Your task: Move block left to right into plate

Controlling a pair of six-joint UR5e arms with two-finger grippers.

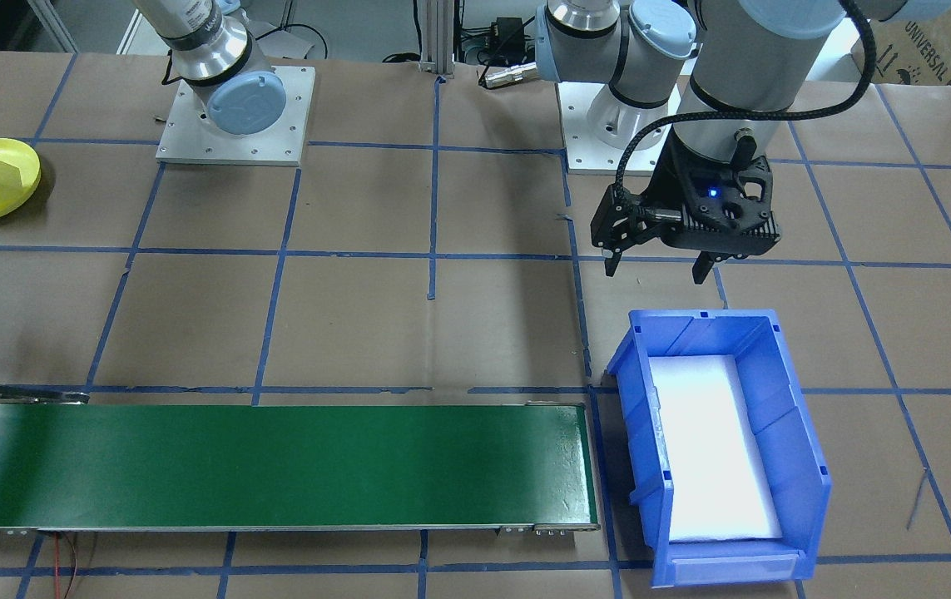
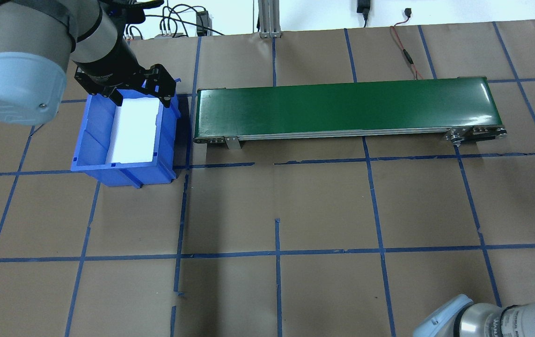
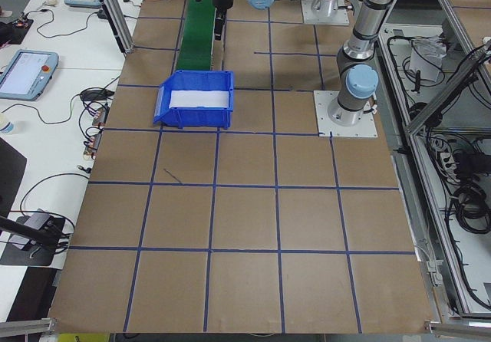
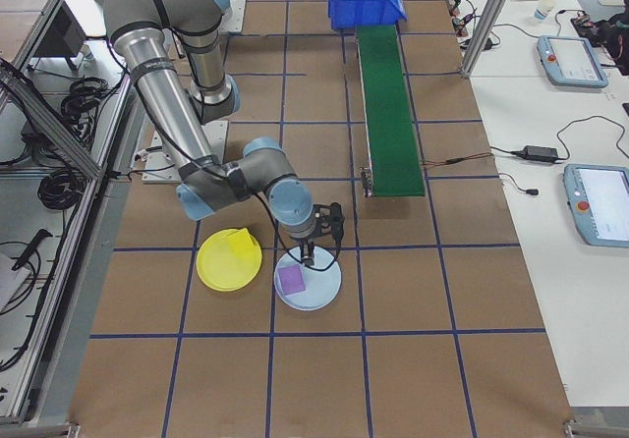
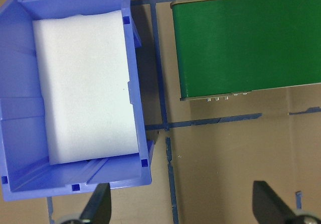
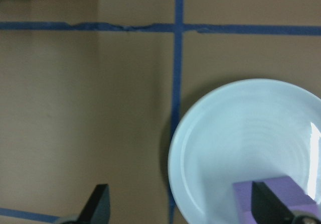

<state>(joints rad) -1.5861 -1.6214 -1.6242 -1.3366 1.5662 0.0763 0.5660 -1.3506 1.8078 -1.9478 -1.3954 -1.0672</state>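
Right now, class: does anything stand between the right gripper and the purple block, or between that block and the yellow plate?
Nothing visible does. The open right gripper hangs above the purple block on the pale blue plate. The yellow plate lies right beside it, though a yellow block already sits in it.

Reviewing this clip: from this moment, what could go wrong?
1. In the right wrist view, one finger of the open right gripper sits over the purple block. Descending straight could press on its top rather than straddle it.
2. The light-blue plate lies close beside the yellow plate, which holds a yellow block. A swing could nudge either.
3. The open left gripper hangs by the blue bin, where only white foam shows.
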